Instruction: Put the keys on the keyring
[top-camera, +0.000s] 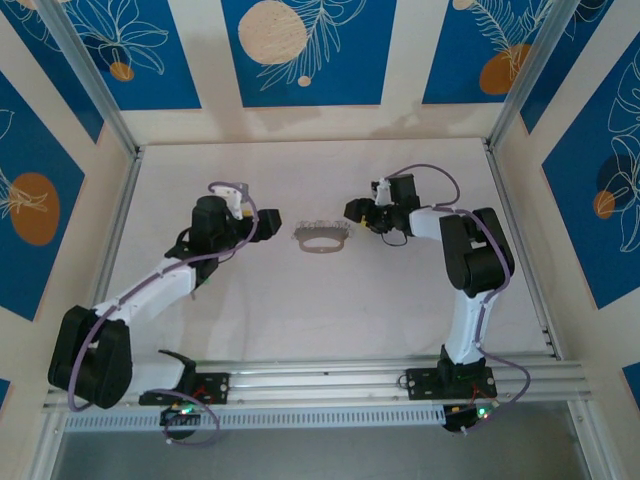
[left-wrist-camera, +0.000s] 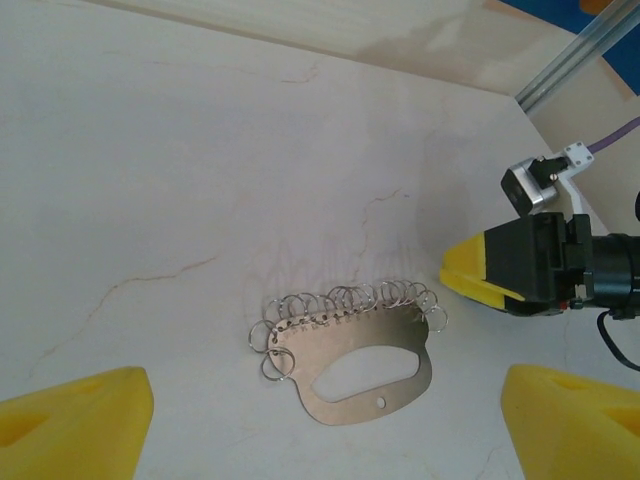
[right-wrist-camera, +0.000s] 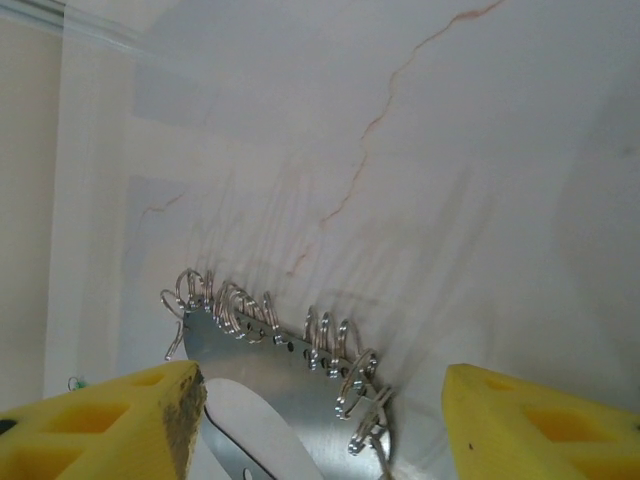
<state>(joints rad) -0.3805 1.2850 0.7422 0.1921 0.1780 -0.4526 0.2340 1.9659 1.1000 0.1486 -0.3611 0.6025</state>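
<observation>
Just beside the right gripper, the keyring, seemingly ring-fringed.

The tabletop is a pale, smooth, matt sheet with faint brown veins like printed marble. On it, the keyring is flat grey metal with a dull brushed sheen. The little wire rings along its far edge gleam brighter. The right gripper has yellow fingers of matt plastic, one inner face rough and grubby.
</observation>
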